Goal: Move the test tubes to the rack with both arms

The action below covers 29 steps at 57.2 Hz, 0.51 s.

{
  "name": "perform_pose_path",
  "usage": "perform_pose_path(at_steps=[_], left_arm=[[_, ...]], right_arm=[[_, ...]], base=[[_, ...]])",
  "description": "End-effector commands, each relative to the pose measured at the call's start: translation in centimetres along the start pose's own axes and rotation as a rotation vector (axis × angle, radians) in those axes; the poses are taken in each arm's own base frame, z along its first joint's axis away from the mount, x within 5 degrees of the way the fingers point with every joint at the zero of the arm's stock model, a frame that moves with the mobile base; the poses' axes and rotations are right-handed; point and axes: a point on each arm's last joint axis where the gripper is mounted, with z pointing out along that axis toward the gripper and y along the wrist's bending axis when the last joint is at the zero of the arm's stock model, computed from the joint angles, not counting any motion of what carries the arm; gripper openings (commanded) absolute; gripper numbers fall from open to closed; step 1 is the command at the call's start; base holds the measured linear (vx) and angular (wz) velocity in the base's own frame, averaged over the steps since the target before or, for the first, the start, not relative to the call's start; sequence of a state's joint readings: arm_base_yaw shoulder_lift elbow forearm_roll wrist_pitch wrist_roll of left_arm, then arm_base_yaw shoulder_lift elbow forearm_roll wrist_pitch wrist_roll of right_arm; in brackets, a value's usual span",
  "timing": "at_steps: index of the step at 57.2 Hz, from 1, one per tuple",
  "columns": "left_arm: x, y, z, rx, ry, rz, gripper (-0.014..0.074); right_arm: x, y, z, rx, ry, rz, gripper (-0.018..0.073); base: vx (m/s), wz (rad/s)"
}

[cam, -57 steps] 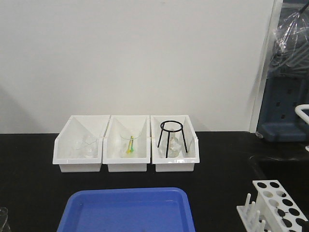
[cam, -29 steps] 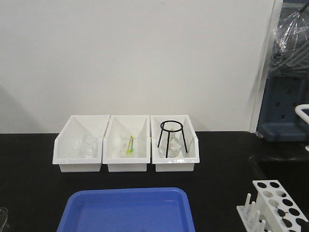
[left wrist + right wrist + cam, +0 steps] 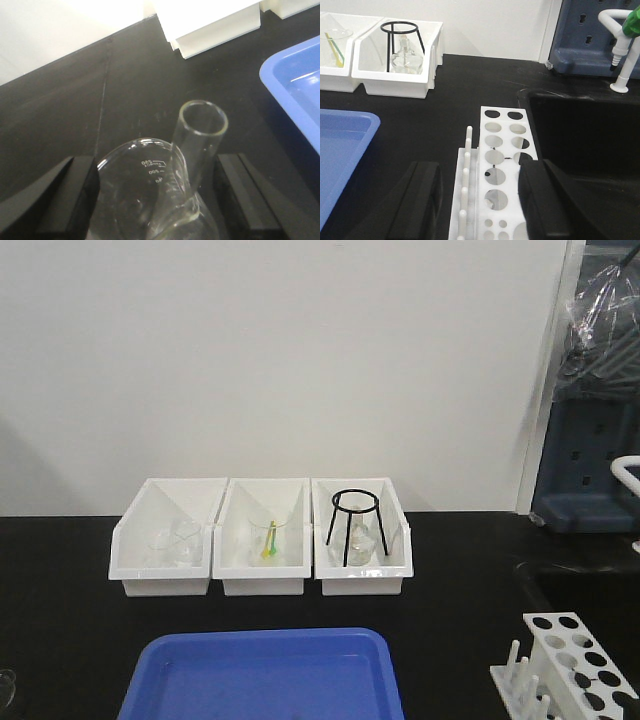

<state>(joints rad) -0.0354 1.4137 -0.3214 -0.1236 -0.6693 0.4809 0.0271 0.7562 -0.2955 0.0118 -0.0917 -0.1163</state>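
Black table (image 3: 60,580), three white bins (image 3: 165,585) side by side at far centre, blue tray (image 3: 265,636) at near centre, white rack (image 3: 560,640) at near right, dark blue box (image 3: 585,480) at far right.

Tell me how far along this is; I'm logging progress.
Nothing done: the rack shows only empty holes. In hand: left hand open around a beaker holding a test tube, ungripped; right hand open over the rack. Every transfer remains.
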Motion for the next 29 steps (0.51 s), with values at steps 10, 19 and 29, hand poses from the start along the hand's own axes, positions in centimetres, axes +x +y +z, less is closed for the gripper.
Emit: perform_pose_path(at_steps=[10,19,29], left_arm=[[-3.1,1.1,0.7,-0.076,-0.175,-0.006,0.0582],[-3.6,1.0,2.2,-0.052,-0.170,-0.016,0.0582],[-3.4,0.9,2.3,-0.044,-0.155,-0.031,0.0582]], right_arm=[[-2.0,-0.3,-0.1,0.019,-0.123,0.001,0.0431],[-2.0,-0.3,-0.1,0.019,-0.123,0.001,0.0431],[-2.0,-0.3,-0.1,0.020,-0.124,0.001,0.0431]], base=[[0.00,0.00],[0.00,0.00],[0.00,0.00]])
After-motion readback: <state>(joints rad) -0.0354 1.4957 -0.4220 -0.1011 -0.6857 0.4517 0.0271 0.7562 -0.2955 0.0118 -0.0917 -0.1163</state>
